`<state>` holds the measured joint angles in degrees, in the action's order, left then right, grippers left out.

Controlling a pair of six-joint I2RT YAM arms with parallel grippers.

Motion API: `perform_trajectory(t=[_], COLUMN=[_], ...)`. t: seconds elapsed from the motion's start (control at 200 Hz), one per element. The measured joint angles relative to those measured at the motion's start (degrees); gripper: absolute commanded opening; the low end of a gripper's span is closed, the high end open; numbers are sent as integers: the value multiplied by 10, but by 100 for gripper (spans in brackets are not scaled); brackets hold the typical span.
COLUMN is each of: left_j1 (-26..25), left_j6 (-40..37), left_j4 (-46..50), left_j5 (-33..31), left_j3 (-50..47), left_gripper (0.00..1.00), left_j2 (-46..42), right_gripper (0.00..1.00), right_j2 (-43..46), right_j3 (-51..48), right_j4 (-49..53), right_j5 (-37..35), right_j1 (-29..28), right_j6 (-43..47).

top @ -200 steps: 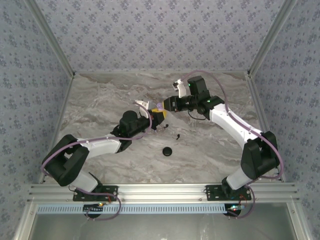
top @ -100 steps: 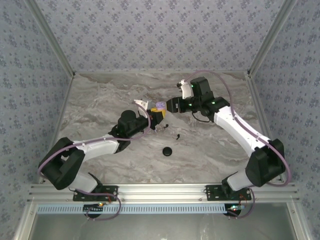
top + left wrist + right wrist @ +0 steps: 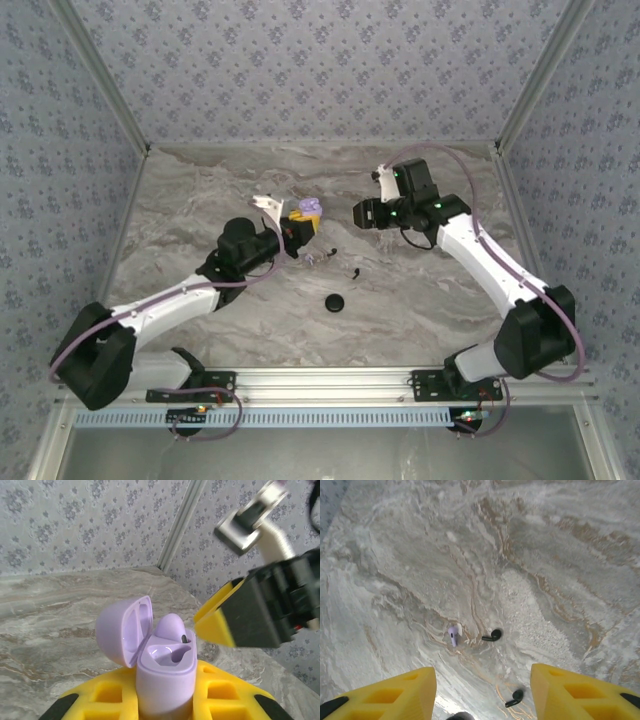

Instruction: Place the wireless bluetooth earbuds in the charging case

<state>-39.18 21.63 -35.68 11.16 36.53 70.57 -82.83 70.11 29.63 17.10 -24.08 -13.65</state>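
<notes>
My left gripper [image 3: 297,226] [image 3: 165,702] is shut on the lavender charging case [image 3: 312,207] [image 3: 164,677] and holds it upright above the table. The case's lid [image 3: 122,630] is open. One lavender earbud [image 3: 170,628] sits in the far socket, and the near socket is empty. My right gripper [image 3: 358,213] [image 3: 482,697] stands open a short way right of the case, with nothing between its fingers. On the table below lie a lavender earbud [image 3: 318,258] [image 3: 452,634] and two black earbuds [image 3: 332,250] [image 3: 493,635], [image 3: 354,273] [image 3: 514,697].
A black round disc [image 3: 335,302] [image 3: 460,716] lies on the marble table [image 3: 200,200], nearer the arm bases than the earbuds. Patterned walls close the back and both sides. One yellow and black finger of the right gripper [image 3: 250,612] hangs close to the case.
My right gripper has opened and drawn back to the right, away from the case. The left arm has risen, moving the case a little left and farther back.
</notes>
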Motion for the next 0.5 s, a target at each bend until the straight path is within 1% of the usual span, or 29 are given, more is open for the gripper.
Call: perform_trajectory(t=[0.145, 0.245, 0.37, 0.5], left_j1=[5, 6, 6, 6], left_j6=[-21, -32, -43, -52], left_j4=[50, 82, 122, 160], left_j5=[-1, -1, -5, -14], left_j3=[-1, -1, -1, -2], left_gripper=[20, 20, 21, 21], left_j2=[-54, -83, -112, -135], right_gripper=[49, 44, 40, 38], right_j2=[-63, -105, -158, -203], right_j3=[0, 6, 29, 57], right_j4=[2, 3, 6, 6], right_j5=[18, 24, 30, 31], right_j1=[-14, -33, -61, -87], right_j6=[8, 12, 16, 17])
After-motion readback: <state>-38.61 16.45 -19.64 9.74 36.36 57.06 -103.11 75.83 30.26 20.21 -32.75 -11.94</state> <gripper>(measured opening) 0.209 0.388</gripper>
